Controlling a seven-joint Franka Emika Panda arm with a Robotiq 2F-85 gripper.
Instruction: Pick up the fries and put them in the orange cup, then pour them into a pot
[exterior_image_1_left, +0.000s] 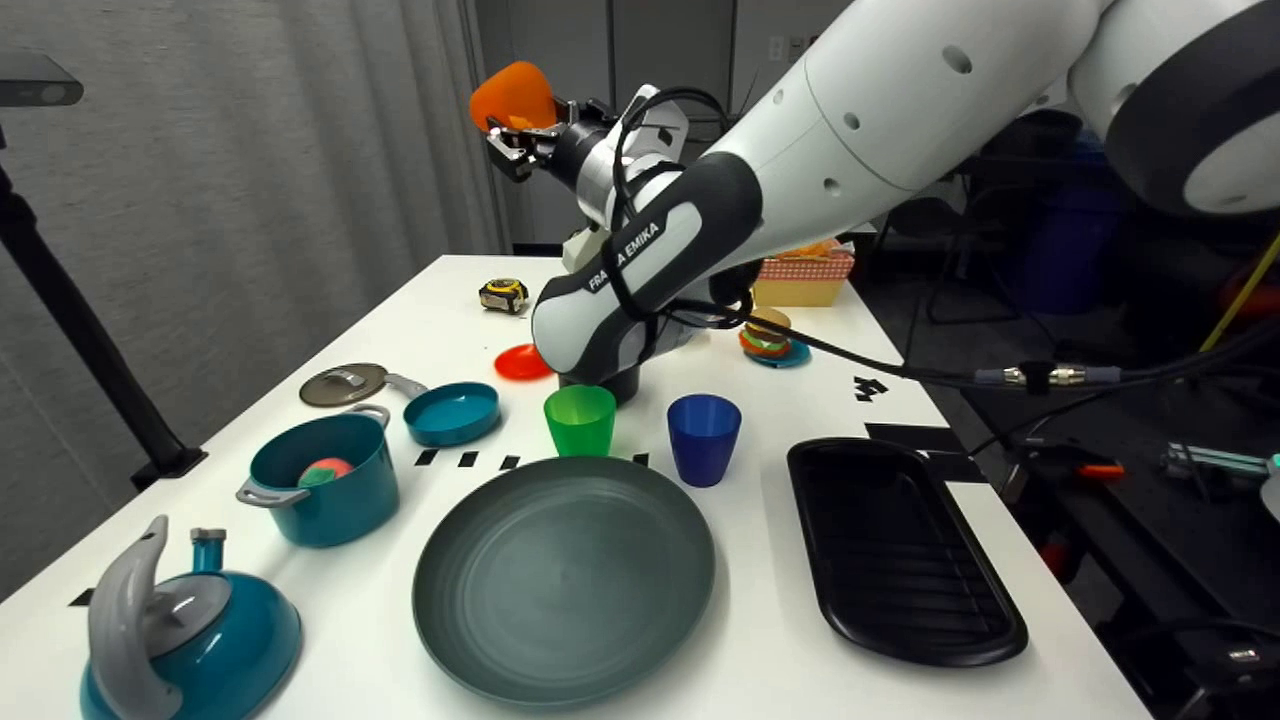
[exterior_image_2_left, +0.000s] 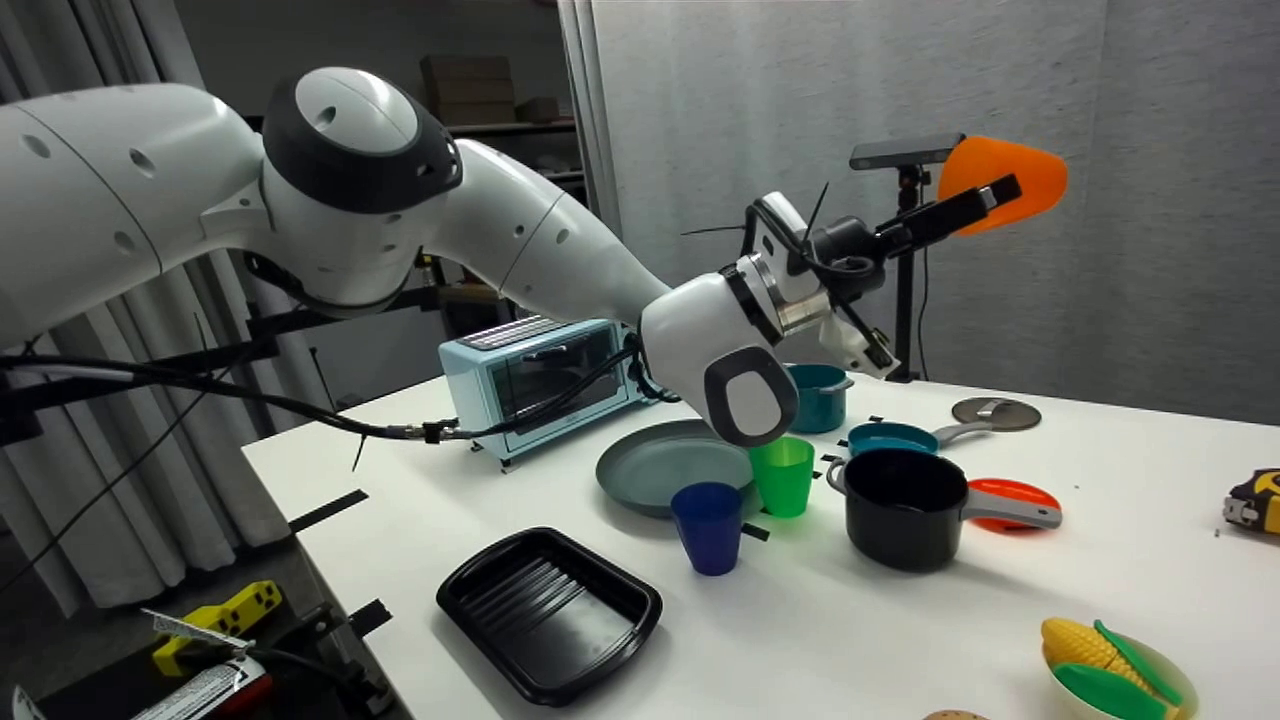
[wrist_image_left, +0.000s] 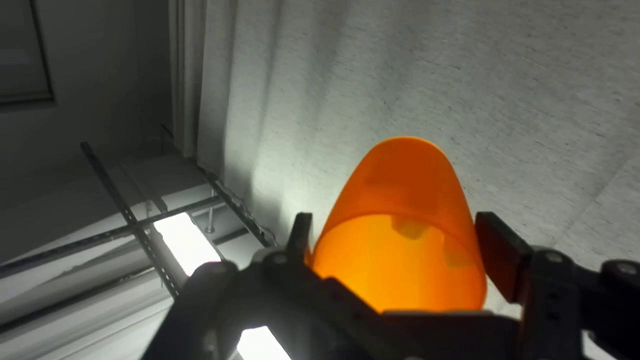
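Note:
My gripper (wrist_image_left: 397, 232) is shut on the orange cup (wrist_image_left: 395, 180), with a finger on each side. It holds the cup high above the table and tilted, wide end toward the wrist. Both exterior views show the cup (exterior_image_1_left: 512, 92) (exterior_image_2_left: 1015, 185). Two dull patches show at the cup in the wrist view; I cannot tell whether they are the fries, which do not show clearly anywhere. A teal pot (exterior_image_1_left: 340, 490) with a red and green thing in it stands on the table. A black pot (exterior_image_2_left: 905, 520) with a grey handle stands by the red plate (exterior_image_2_left: 1012, 492).
A green cup (exterior_image_1_left: 580, 420) and a blue cup (exterior_image_1_left: 704, 440) stand behind the large grey plate (exterior_image_1_left: 565, 580). A black tray (exterior_image_1_left: 900, 550), a teal pan (exterior_image_1_left: 452, 413), a kettle (exterior_image_1_left: 215, 640), a toaster oven (exterior_image_2_left: 545, 370) and a corn bowl (exterior_image_2_left: 1165, 665) are also around.

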